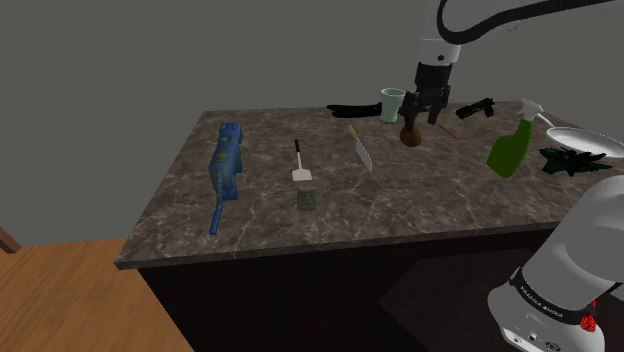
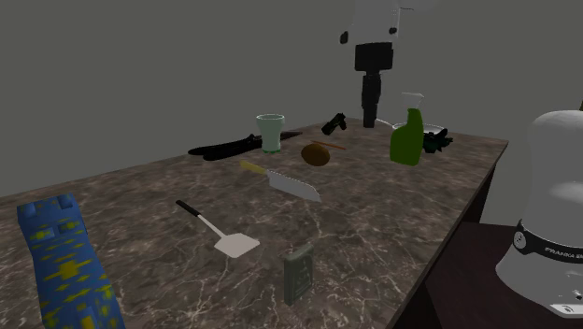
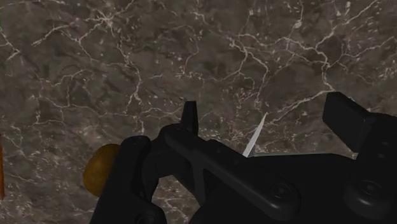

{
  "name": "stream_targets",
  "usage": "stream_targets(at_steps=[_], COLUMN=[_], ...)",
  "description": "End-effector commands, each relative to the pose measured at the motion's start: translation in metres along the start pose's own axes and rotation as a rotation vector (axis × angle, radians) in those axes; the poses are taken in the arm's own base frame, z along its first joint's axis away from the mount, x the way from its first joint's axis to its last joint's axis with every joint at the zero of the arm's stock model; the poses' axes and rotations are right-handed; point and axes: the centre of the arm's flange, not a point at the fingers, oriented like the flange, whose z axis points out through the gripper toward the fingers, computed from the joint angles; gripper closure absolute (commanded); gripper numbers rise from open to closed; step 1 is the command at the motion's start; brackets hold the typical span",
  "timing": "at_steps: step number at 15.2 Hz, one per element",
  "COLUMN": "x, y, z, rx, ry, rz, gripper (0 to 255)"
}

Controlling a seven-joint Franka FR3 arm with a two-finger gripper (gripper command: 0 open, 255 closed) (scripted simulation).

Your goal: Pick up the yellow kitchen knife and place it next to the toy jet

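The kitchen knife [image 1: 361, 150] lies flat on the dark marble counter [image 1: 260, 215], with a yellowish handle and a pale blade. It also shows mid-counter [image 2: 285, 180], and its blade tip [image 3: 256, 137] pokes out behind the hand. The dark green toy jet [image 1: 568, 160] sits at the counter's far end in the shoulder view's right, behind a green spray bottle [image 2: 407, 140]. My gripper [image 1: 425, 112] hangs open and empty above a brown round object [image 1: 411, 137], to the right of the knife and well short of the jet [image 2: 435, 142].
A pale green cup [image 1: 392, 103], a long black object [image 1: 350, 108] and a black toy gun [image 1: 478, 108] line the back edge. A white spatula [image 1: 303, 172], a small grey box [image 1: 307, 198] and a blue-and-yellow toy [image 1: 226, 170] lie left. A white dish [image 1: 585, 139] is above the jet.
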Motion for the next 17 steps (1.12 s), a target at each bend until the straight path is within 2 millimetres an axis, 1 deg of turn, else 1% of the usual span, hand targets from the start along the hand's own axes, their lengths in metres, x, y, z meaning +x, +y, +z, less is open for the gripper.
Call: stream_targets(at_steps=[1, 9, 17], x=[0.023, 0.112, 0.199], y=[-0.001, 0.008, 0.028], z=[0.013, 0.063, 0.112], rx=[0.014, 0.069, 0.123], ry=[0.008, 0.033, 0.058], rz=[0.041, 0.197, 0.353], gripper=[0, 0, 0])
